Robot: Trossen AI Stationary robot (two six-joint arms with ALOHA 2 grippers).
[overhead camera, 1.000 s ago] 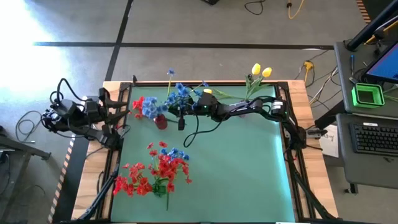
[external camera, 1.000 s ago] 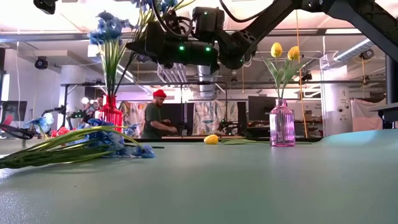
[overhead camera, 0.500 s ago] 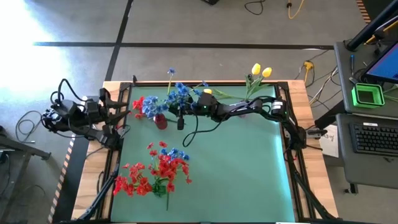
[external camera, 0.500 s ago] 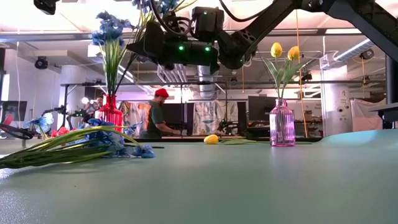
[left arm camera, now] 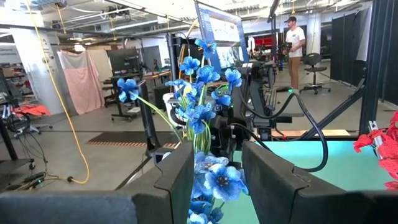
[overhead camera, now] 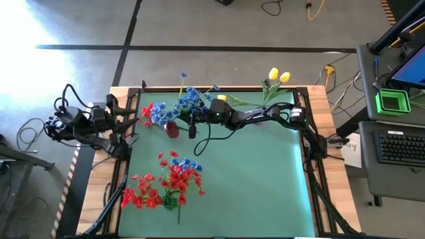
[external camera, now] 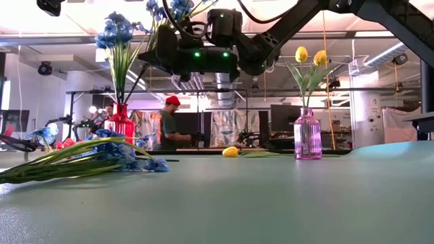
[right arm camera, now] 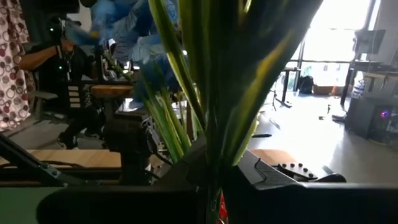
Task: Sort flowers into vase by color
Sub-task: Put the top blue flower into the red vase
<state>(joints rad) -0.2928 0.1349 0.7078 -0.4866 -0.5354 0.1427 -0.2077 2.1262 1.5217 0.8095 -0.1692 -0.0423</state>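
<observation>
My right gripper (overhead camera: 191, 121) (external camera: 175, 68) hangs over the table's far left, shut on a bunch of blue flowers (overhead camera: 188, 99) (external camera: 169, 8), just right of the red vase (overhead camera: 171, 129) (external camera: 121, 123). That vase holds other blue flowers (external camera: 115, 34) upright. A pink vase (external camera: 307, 135) holds two yellow tulips (overhead camera: 278, 75). One yellow tulip (overhead camera: 222, 98) (external camera: 230, 152) lies on the mat. Red flowers (overhead camera: 163, 184) with some blue ones (external camera: 122, 157) lie near the front left. My left gripper (left arm camera: 217, 180) is open, parked at the left edge. My right gripper pinches the blue bunch's green stems (right arm camera: 208, 118) between its two fingers; several stems are bundled together. The bunch is lifted clear and stands roughly upright, with its blooms above the gripper. The stems' lower ends are hidden below the fingers, over the red vase (right arm camera: 222, 211).
The green mat's near right (overhead camera: 265, 186) holds nothing. A red flower cluster (overhead camera: 146, 110) shows near the left arm. Black frame rails (overhead camera: 319, 186) edge the table. A person (external camera: 166, 129) stands in the room beyond the far edge.
My right gripper, still shut on the blue bunch, has edged slightly toward the table's left, closer to the red vase, and the bunch's blooms have moved with it.
</observation>
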